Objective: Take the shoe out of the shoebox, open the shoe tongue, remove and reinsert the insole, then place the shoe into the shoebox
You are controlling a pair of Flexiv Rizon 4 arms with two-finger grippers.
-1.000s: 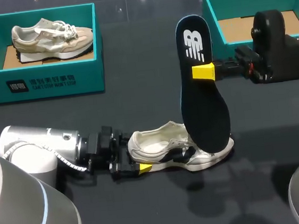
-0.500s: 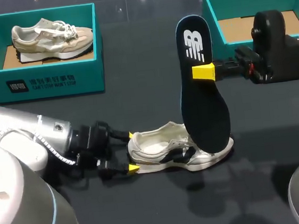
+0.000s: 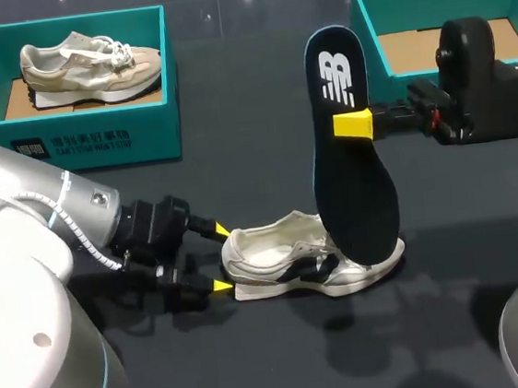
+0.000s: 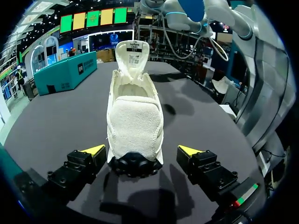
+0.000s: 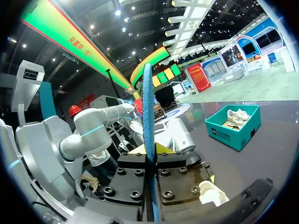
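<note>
At the tabletop's far left corner, a teal cardboard shoebox (image 3: 77,139) held a beige suede sneaker (image 3: 88,64). Toward the near edge, about the middle, the left gripper (image 3: 219,257) lay low, its yellow-tipped fingers spread either side of the heel of the white mesh sneaker (image 3: 265,249). It was not gripping, and was likely placed there to steady the sneaker. The right gripper (image 3: 354,124) was clamped on the black foam insole (image 3: 355,184), holding it upright with its wide end down, high above the tabletop, seemingly for reinsertion. A second teal shoebox (image 3: 366,25) stood open at the far right corner.
</note>
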